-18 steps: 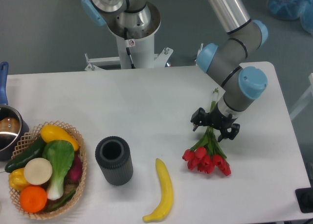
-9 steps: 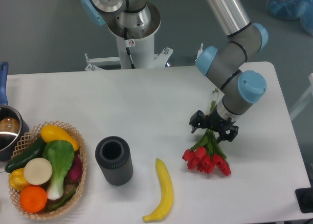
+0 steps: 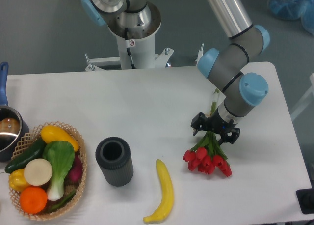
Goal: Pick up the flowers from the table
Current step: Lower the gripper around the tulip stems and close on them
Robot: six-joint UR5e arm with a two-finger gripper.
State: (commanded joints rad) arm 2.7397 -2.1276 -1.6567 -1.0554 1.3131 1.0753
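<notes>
Since a second ago, gripper (image 3: pixel 215 130) slightly lower and nearer; flowers (image 3: pixel 208 156) unmoved. One bunch of red tulips, about ten buds, lying on the table (image 3: pixel 147 107) at right, buds toward the near edge, stems running far under the wrist. One banana (image 3: pixel 164 192) near centre, one dark ribbed cylinder (image 3: pixel 114 161) left of it, one wicker basket (image 3: pixel 82 161) of produce at near left, one pot (image 3: pixel 7 131) at left edge. Fingers spread fully, straddling the green stems on either side; contact with stems not discernible. Nothing lifted.
</notes>
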